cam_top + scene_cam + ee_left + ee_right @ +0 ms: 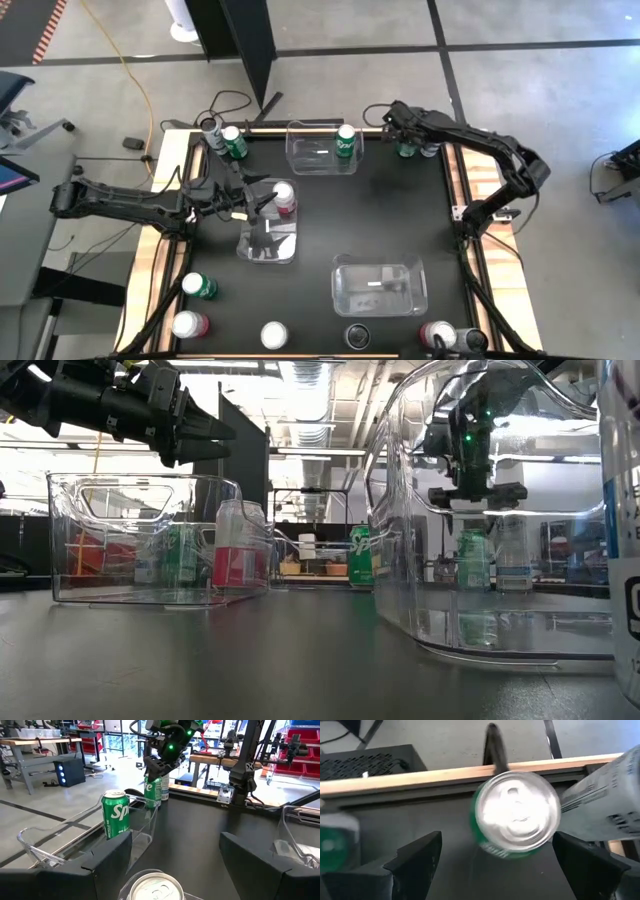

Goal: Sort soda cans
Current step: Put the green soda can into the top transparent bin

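Right tool (495, 855) over green can (516, 815) (spread)

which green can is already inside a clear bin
The green can in the far bin by the table's back edge; the other green cans stand on the bare table.

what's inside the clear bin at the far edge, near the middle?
One green can, upright in the right end of the far bin. The rest of that bin looks bare; its clear walls hide nothing from above.

Blurred green can (332, 845) cut by right wrist view's edge; foreground can (622, 530) cropped in low view.
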Robot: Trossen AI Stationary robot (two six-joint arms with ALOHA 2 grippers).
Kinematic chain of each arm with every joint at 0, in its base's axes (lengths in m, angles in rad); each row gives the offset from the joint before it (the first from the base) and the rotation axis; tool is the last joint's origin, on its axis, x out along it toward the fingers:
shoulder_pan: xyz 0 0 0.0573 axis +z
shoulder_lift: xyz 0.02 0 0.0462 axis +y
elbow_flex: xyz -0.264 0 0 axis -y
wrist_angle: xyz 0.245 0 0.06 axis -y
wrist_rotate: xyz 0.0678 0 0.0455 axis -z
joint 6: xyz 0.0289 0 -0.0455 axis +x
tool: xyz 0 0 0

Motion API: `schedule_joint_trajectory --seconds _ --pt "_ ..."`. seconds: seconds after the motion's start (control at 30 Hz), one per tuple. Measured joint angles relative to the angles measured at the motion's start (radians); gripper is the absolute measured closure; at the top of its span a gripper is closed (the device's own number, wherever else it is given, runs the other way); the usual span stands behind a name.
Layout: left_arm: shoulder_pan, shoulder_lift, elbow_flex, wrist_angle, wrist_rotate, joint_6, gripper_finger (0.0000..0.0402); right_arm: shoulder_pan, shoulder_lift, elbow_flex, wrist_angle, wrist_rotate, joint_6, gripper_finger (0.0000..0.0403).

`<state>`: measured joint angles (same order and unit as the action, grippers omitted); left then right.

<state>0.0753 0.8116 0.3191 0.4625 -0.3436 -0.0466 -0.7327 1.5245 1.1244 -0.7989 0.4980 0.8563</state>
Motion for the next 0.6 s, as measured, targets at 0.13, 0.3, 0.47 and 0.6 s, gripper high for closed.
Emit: schedule_joint_trajectory --seconds 0.13,0.3,0.47,0.6 --pt "0.0 0.0 0.0 0.0 0.0 0.0 0.0107 0.06 -0.024 -0.001 0.008 0.025 -0.015 0.0003" --pt "0.0 0.0 0.0 0.003 0.0 0.001 0.0107 0.122 -0.092 -0.001 0.011 0.046 -0.015 0.0003" --pt "0.0 0.0 0.0 0.004 0.0 0.011 0.0107 0.115 -0.113 0.0 0.006 0.055 0.019 0.0003" --pt "0.0 0.0 0.0 0.009 0.0 0.011 0.0107 0.109 -0.064 0.0 0.046 0.058 0.044 0.0003"
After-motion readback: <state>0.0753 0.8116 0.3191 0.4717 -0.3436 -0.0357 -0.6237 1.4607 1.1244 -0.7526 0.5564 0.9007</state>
